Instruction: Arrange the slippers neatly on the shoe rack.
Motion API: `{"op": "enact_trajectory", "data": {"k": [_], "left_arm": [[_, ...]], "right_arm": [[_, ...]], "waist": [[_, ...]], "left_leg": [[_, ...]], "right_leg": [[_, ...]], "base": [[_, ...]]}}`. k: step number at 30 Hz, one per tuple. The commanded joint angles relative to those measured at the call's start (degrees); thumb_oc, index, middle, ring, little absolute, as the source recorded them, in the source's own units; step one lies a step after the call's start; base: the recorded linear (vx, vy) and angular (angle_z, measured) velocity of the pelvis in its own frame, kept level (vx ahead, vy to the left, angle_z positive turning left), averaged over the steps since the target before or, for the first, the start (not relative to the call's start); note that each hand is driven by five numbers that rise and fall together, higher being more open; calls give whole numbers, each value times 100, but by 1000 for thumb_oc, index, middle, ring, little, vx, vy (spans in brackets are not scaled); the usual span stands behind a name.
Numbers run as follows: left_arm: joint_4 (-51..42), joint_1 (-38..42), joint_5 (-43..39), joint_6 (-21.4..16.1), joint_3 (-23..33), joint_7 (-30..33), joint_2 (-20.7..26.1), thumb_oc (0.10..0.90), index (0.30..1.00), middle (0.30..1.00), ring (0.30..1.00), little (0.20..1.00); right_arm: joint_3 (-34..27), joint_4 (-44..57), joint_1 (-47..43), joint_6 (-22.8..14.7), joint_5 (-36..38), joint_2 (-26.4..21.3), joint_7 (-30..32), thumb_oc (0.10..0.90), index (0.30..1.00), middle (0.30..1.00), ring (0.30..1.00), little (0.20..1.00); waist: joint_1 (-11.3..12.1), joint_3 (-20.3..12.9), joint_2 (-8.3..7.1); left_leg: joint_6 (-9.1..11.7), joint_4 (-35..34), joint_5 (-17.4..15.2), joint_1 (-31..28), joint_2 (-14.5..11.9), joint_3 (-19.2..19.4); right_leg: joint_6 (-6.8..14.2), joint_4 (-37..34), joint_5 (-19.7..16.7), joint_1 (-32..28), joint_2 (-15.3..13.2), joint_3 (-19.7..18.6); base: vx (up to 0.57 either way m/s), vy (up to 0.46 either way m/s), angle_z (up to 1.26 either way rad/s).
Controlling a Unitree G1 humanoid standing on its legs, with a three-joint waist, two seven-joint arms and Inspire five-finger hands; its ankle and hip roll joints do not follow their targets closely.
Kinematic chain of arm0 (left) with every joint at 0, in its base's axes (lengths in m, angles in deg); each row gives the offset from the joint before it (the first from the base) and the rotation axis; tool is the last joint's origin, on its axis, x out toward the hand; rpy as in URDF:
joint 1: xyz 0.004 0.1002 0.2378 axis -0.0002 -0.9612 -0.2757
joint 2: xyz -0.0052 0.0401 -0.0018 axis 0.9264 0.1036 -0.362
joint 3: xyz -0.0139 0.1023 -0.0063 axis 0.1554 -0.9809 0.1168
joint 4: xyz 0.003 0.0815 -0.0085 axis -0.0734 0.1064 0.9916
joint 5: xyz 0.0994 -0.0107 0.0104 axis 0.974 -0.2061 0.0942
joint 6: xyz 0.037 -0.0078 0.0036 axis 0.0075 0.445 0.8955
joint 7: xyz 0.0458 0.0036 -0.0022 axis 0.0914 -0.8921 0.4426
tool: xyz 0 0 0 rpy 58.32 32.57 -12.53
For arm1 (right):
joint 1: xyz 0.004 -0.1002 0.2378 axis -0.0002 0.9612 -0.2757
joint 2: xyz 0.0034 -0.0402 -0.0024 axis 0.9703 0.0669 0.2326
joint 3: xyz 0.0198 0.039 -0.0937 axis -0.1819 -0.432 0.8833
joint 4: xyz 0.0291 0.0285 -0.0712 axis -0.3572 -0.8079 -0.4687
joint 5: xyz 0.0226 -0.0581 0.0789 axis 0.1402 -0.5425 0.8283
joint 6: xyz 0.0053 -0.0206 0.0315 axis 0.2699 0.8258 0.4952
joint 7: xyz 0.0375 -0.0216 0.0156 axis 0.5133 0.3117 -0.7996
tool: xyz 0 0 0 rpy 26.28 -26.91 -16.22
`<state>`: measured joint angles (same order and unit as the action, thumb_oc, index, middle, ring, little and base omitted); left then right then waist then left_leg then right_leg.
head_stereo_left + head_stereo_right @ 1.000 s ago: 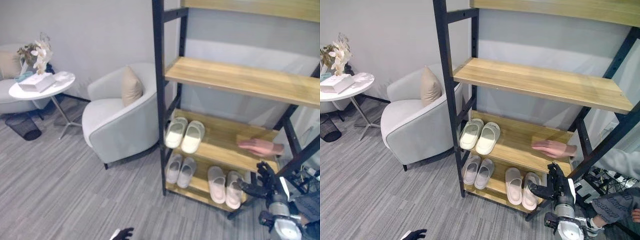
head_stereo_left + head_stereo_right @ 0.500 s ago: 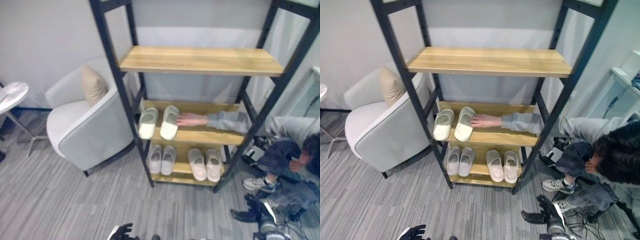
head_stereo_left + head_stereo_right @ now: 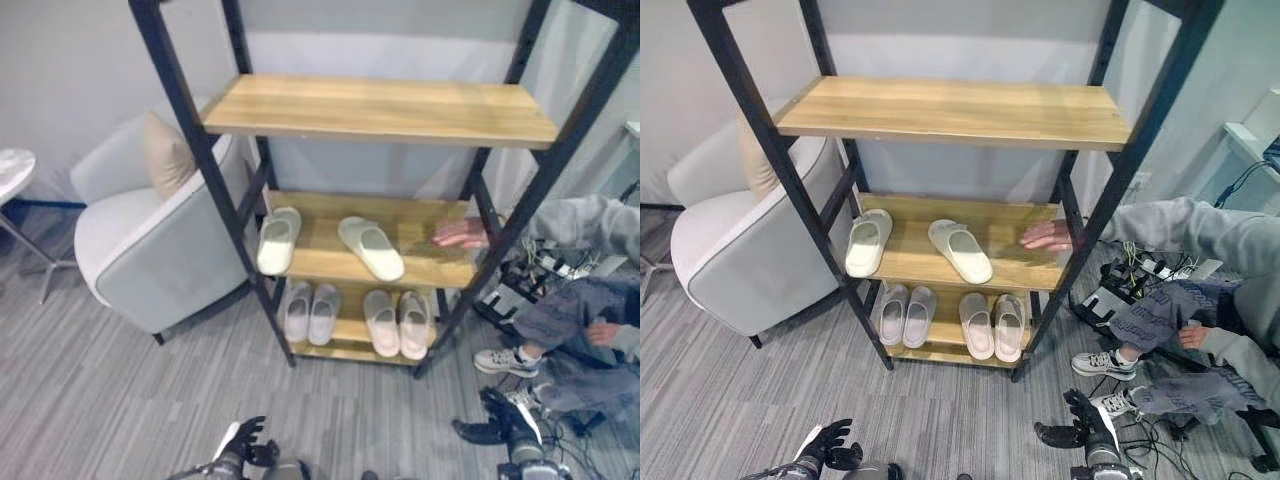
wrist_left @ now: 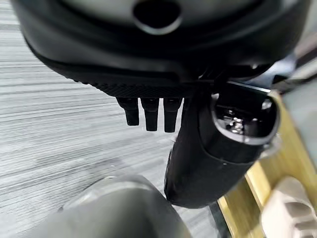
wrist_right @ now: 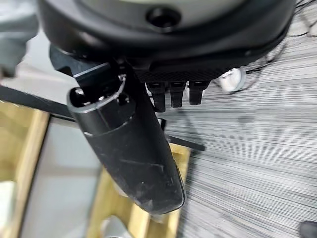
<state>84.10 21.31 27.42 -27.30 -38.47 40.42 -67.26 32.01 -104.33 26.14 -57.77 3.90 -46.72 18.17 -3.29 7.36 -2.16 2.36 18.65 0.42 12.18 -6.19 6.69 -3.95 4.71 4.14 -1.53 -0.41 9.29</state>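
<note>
Cream slippers lie on the middle wooden shelf of the shoe rack [image 3: 300,262], well ahead of and above both robot hands. One cream slipper [image 3: 278,240] sits straight near the left post, its toe toward the back. Its mate [image 3: 371,248] lies apart from it in the middle of the shelf, turned at an angle with its toe toward the back left. On the lowest shelf stand two neat pairs: a grey pair [image 3: 310,311] on the left and a pinkish pair [image 3: 397,322] on the right, each pair's slippers side by side.

The left robot hand [image 3: 244,443] hangs low over the grey carpet [image 3: 100,400], well short of the rack, its fingers spread loosely and holding nothing. In the left wrist view its fingers [image 4: 148,113] point out straight beside the thumb, with carpet past them. The right robot hand [image 3: 1065,428] likewise sits low over the carpet, off to the rack's right front post, fingers relaxed and empty; in the right wrist view its fingers [image 5: 171,95] are straight beside the thumb.

A person's hand [image 3: 460,233] in a grey sleeve rests flat on the right end of the middle shelf, far from both robot hands. A grey armchair [image 3: 150,250] with a beige cushion [image 3: 165,158] stands left of the rack.
</note>
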Motion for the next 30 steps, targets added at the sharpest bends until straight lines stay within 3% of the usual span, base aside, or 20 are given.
{"op": "enact_trajectory", "data": {"k": [1, 2, 4, 7, 10, 14, 15, 20, 22, 25, 30], "left_arm": [[54, -53, 154, -148, -224, 52, -113, 800, 900, 900, 900, 900], [277, -53, 195, -152, -172, 104, -172, 800, 900, 900, 900, 900], [368, -46, 207, -128, -121, 125, -205, 800, 900, 900, 900, 900], [358, -83, 290, -143, -119, 163, -191, 800, 900, 900, 900, 900], [320, -159, 463, -168, -77, 191, -174, 800, 900, 900, 900, 900], [361, -147, 561, -159, -90, 156, -162, 800, 900, 900, 900, 900], [392, -168, 640, -171, -75, 161, -155, 800, 900, 900, 900, 900], [543, -141, 789, -150, -90, 113, -207, 800, 900, 900, 900, 900], [633, -136, 784, -119, -95, 70, -236, 800, 900, 900, 900, 900], [701, -157, 837, -91, -195, -5, -254, 800, 900, 900, 900, 900], [755, -223, 851, -77, -187, -15, -237, 800, 900, 900, 900, 900]], "right_arm": [[-117, 735, -287, -552, 161, -363, 162, 800, 900, 900, 900, 900], [-119, 1024, -310, -595, 36, -377, 132, 800, 900, 900, 900, 900], [-171, 1362, -258, -676, -61, -448, 129, 800, 900, 900, 900, 900], [-251, 1736, -186, -754, -161, -520, 141, 800, 900, 900, 900, 900], [-423, 2191, -200, -814, -864, -821, 348, 800, 900, 900, 900, 900], [-442, 2458, -351, -858, -965, -1002, 348, 800, 900, 900, 900, 900], [-493, 3151, -434, -886, -1107, -1130, 301, 800, 900, 900, 900, 900], [-624, 3934, -674, -937, -1390, -1303, 386, 800, 900, 900, 900, 900], [-623, 4056, -797, -936, -1418, -1325, 412, 800, 900, 900, 900, 900], [-576, 4451, -1220, -1012, -864, -1322, 298, 800, 900, 900, 900, 900], [-759, 4561, -1606, -1021, -912, -1508, 504, 800, 900, 900, 900, 900]], "waist": [[124, 65, -24], [116, -13, -1], [78, -124, 18], [58, -226, 26], [102, -291, 10], [166, -317, 2], [199, -339, -12], [252, -377, -37], [270, -374, -39], [355, -377, -32], [445, -357, -36]], "left_leg": [[-18, -827, -93, -252, 146, -531], [35, -1233, -4, -437, 227, -842], [18, -1436, -12, -681, 303, -910], [-8, -1618, -40, -890, 360, -898], [-99, -1669, -142, -1088, 441, -843], [-157, -1718, -218, -1190, 496, -799], [-182, -1736, -252, -1217, 518, -783], [-238, -1913, -270, -1292, 538, -740], [-253, -1959, -266, -1295, 547, -738], [-277, -2154, -184, -1270, 578, -749], [-286, -2298, -105, -1210, 613, -810]], "right_leg": [[629, -38, 287, -204, -87, -359], [644, 16, 356, -251, -53, -483], [672, 55, 333, -222, -78, -524], [713, 51, 316, -225, -132, -529], [793, -7, 299, -297, -228, -563], [851, -83, 267, -359, -290, -572], [879, -135, 250, -375, -322, -576], [932, -305, 190, -389, -364, -613], [943, -348, 165, -381, -370, -629], [974, -500, 85, -326, -389, -594], [1003, -622, 15, -261, -402, -518]], "base": [[179, 169, -14], [141, 131, -19], [147, 137, -50], [124, 113, -43], [111, 121, -24], [78, 94, 3], [61, 82, 5], [57, 70, 1], [19, 53, -4], [5, 63, -5], [-6, 46, 6]]}}
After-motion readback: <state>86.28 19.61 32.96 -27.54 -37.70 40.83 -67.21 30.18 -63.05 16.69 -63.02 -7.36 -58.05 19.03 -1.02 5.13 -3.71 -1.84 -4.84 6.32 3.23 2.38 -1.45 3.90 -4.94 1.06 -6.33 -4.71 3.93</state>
